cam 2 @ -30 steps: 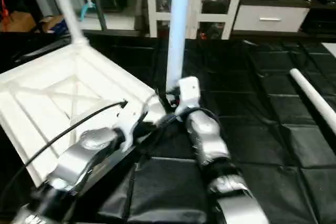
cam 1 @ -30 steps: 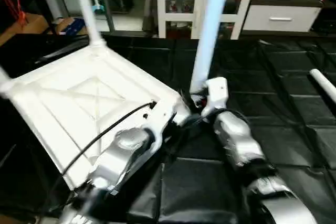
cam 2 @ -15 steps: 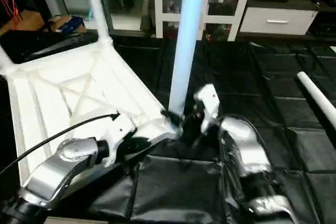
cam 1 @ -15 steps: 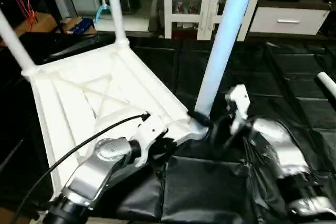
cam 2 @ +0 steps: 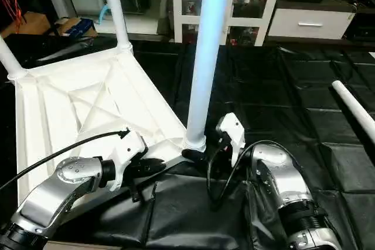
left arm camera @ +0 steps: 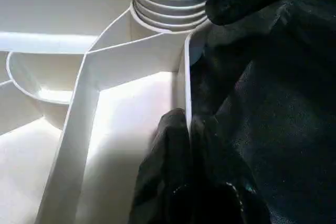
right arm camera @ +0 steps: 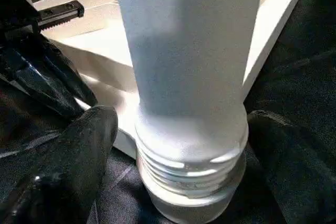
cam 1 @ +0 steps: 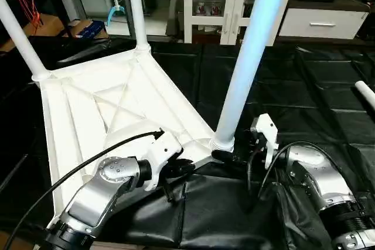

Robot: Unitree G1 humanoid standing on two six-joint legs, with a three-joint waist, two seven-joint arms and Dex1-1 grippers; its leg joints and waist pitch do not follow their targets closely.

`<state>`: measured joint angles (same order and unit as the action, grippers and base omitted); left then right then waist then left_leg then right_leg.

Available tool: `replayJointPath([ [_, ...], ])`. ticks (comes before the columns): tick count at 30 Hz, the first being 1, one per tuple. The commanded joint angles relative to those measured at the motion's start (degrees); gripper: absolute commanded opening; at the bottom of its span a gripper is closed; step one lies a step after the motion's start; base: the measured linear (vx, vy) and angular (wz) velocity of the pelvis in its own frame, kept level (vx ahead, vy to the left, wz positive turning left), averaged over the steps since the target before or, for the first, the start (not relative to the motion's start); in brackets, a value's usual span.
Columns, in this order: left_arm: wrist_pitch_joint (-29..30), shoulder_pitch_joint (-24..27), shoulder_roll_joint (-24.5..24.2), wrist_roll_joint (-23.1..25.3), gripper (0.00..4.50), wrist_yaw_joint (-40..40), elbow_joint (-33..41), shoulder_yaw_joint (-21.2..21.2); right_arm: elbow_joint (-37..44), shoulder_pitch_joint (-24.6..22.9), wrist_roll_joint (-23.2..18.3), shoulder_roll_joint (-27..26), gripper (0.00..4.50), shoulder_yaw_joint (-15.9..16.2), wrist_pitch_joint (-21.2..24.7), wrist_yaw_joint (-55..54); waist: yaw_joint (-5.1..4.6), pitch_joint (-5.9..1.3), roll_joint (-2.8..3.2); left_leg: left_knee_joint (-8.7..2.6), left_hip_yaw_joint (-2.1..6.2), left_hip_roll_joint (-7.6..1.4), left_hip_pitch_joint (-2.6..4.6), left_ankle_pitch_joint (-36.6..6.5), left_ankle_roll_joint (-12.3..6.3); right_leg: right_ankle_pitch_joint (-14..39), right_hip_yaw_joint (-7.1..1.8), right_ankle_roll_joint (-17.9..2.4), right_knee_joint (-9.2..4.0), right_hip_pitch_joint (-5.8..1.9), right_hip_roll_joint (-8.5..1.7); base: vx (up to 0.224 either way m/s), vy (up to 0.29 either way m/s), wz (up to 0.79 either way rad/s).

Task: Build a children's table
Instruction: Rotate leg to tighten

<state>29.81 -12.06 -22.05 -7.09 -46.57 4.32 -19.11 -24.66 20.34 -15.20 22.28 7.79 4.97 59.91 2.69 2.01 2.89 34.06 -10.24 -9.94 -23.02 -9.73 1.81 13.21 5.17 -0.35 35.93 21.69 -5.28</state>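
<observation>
The children's table top [cam 1: 88, 121] lies upside down on black sheeting, its X-ribbed underside facing up. Three white legs stand in its corner sockets: the near-right leg [cam 1: 252, 57], a far leg [cam 1: 136, 4] and a far-left leg [cam 1: 17, 39]. My left gripper [cam 1: 176, 168] is shut on the top's near rim [left arm camera: 185, 77], close to the near-right socket. My right gripper [cam 2: 199, 155] stands open around that leg's threaded base [right arm camera: 189, 145], with one finger [right arm camera: 79, 156] on either side and a gap to each. A loose leg [cam 2: 354, 112] lies on the sheeting at the right.
A white glass-door cabinet [cam 1: 217, 4] and a white drawer unit [cam 1: 319, 21] stand behind. Black padded sheeting [cam 1: 304, 86] covers the floor. A cardboard box [cam 1: 38, 27] sits at the far left.
My right gripper has let go of the near-right leg's base and opened wide around it. The table top has shifted and turned, bringing more of it into view. My left gripper stays shut on the rim.
</observation>
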Motion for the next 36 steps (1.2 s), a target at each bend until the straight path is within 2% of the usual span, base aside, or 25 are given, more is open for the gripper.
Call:
replayJointPath([
  [1,-0.33,0.81,-0.05,-1.03,0.0,-2.22,0.57,-2.15,-0.18,0.76,0.28,0.28,4.25,-0.57,0.04,-0.17,-0.11,-3.16,-0.78,-3.53,1.14,-3.42,1.27,-9.21,-5.96,1.07,-3.12,-13.9,-4.34,-2.2,-3.41,0.0,0.0,0.0],
  [2,-0.33,0.81,-0.05,-1.03,0.0,-2.22,0.57,-2.15,-0.18,0.76,0.28,0.28,4.25,-0.57,0.04,-0.17,-0.09,-3.16,-0.76,-3.53,1.14,-3.42,1.28,-9.28,-5.96,1.25,-3.11,-13.93,-4.35,-2.22,-3.43,0.0,0.0,0.0],
  [3,-0.33,0.81,-0.08,-1.03,0.0,-2.26,0.59,-2.18,-0.36,0.9,0.29,0.19,3.97,-0.72,-0.08,-0.28,-0.08,-3.16,-0.74,-3.52,1.15,-3.44,1.28,-9.22,-5.99,1.39,-3.1,-13.9,-4.32,-2.23,-3.41,0.0,0.0,0.0],
  [8,-0.09,0.88,-0.21,-1.12,0.0,-2.54,0.78,-2.36,-0.79,1.1,-0.28,-0.31,3.75,-1.26,-0.32,-0.13,-0.08,-3.09,-0.69,-3.64,1.2,-3.52,1.36,-10.35,-5.48,2.51,-3.09,-13.83,-4.34,-2.17,-3.36,0.0,0.0,0.0],
  [9,0.07,0.98,-0.31,-1.17,0.0,-2.67,0.95,-2.46,-0.76,1.11,-0.6,-0.62,3.5,-1.46,-0.41,-0.05,-0.07,-3.15,-0.71,-3.59,1.21,-3.5,1.35,-10.3,-5.39,2.45,-3.1,-13.79,-4.33,-2.21,-3.4,0.0,0.0,0.0],
  [12,0.3,1.12,-0.45,-1.28,0.0,-2.88,1.21,-2.56,-0.53,1.14,-1.12,-0.95,3.44,-1.65,-0.2,0.26,-0.07,-3.18,-0.67,-3.57,1.22,-3.49,1.31,-9.76,-5.58,1.6,-3.1,-13.9,-4.21,-2.21,-3.37,0.0,0.0,0.0],
  [15,0.36,1.2,-0.55,-1.22,0.0,-3.06,1.31,-2.57,-0.64,1.2,-1.15,-1.06,3.05,-1.59,-0.13,0.43,0.02,-3.26,-0.64,-3.44,1.21,-3.48,1.36,-9.12,-5.77,0.69,-3.07,-14.04,-4.08,-2.23,-3.34,0.0,0.0,0.0],
  [20,0.47,1.25,-0.7,-1.23,0.0,-3.34,1.34,-2.56,-0.7,1.11,-1.13,-1.24,2.78,-1.39,0.07,1.05,0.09,-3.27,-0.62,-3.39,1.19,-3.43,1.35,-9.04,-5.8,0.62,-3.06,-14.1,-4.07,-2.27,-3.38,0.0,0.0,0.0],
  [32,1.09,1.49,-1.02,-1.3,0.0,-3.52,1.58,-2.88,-0.12,0.36,-1.45,-1.53,2.74,-1.65,0.31,1.25,0.1,-3.27,-0.49,-3.44,1.26,-3.48,1.45,-10.24,-5.05,1.91,-3.04,-13.96,-4.08,-2.23,-3.33,0.0,0.0,0.0],
  [35,1.55,1.26,-0.57,-0.6,0.0,-2.51,0.99,-3.04,-0.85,0.57,-0.42,-2.57,2.74,-2.0,0.47,-1.95,0.03,-3.24,-0.45,-3.49,1.27,-3.44,1.39,-10.21,-4.9,1.6,-3.05,-14.02,-4.04,-2.21,-3.32,0.0,0.0,0.0],
  [36,2.07,0.89,0.11,-0.1,0.0,-1.32,0.28,-2.9,-2.08,0.93,1.18,-3.34,2.74,-2.07,-0.06,-5.26,-0.06,-3.19,-0.45,-3.54,1.27,-3.42,1.36,-10.83,-4.69,2.32,-3.03,-13.95,-4.13,-2.22,-3.32,0.0,0.0,0.0],
])
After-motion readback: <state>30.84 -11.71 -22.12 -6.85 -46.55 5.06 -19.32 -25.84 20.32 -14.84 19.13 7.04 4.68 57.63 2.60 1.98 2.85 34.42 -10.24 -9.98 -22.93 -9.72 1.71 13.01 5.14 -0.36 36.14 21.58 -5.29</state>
